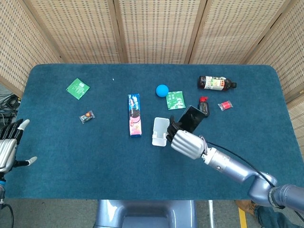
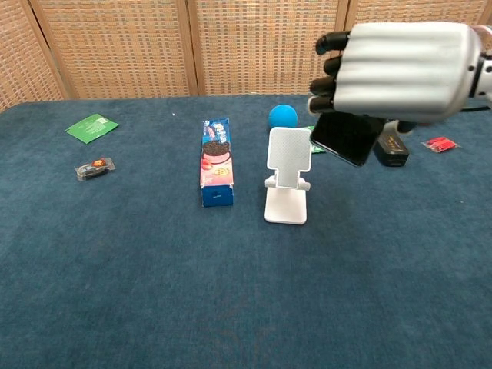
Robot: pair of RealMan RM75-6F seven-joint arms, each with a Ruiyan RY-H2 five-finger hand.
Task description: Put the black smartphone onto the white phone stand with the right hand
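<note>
My right hand [image 1: 185, 142] [image 2: 400, 69] holds the black smartphone [image 1: 191, 118] [image 2: 346, 138] in the air, well above the cloth. The phone hangs tilted, just right of the white phone stand [image 1: 160, 131] [image 2: 287, 175] and a little above it, not touching it. The stand sits upright and bare near the table's middle. My left hand [image 1: 9, 145] rests open off the table's left edge, seen only in the head view.
A cookie pack [image 1: 134, 115] lies left of the stand. Behind it are a blue ball [image 1: 162, 90] and a green packet [image 1: 175, 100]. A dark bottle [image 1: 216, 83], a small black bottle [image 2: 390, 147] and a red candy [image 1: 225, 105] lie at the back right. Another green packet [image 1: 77, 88] and a wrapped sweet [image 1: 87, 116] lie left.
</note>
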